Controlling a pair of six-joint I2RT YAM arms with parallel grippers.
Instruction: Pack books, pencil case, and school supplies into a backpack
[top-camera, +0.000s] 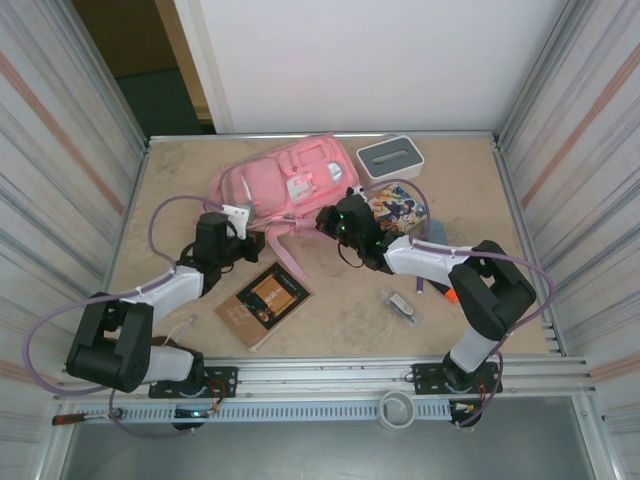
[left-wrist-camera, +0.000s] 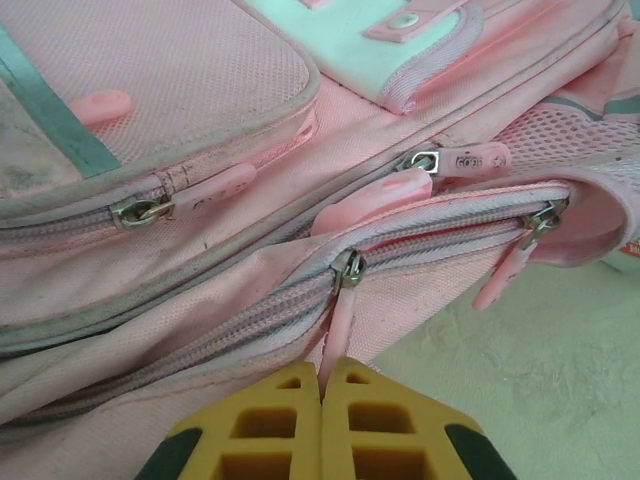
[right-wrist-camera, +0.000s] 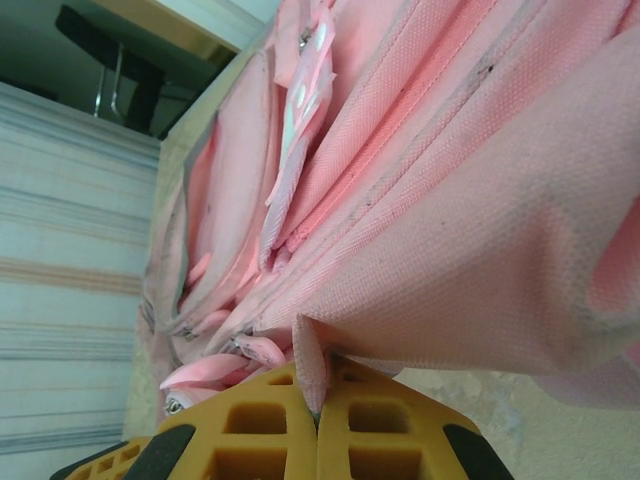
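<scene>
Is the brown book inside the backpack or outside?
Outside. The brown book lies flat on the table, cover up, in front of the backpack.

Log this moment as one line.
left pincer: shut on zip pull | right pincer: shut on backpack fold | brown book: outside backpack

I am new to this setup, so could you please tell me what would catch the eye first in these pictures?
The big pink backpack at the far middle of the table stands out, both arms reaching to it. The left hand is shut on a pink zip pull of it, and the right hand pinches a fold of its fabric. A brown book lies nearer, between the arms.
</scene>
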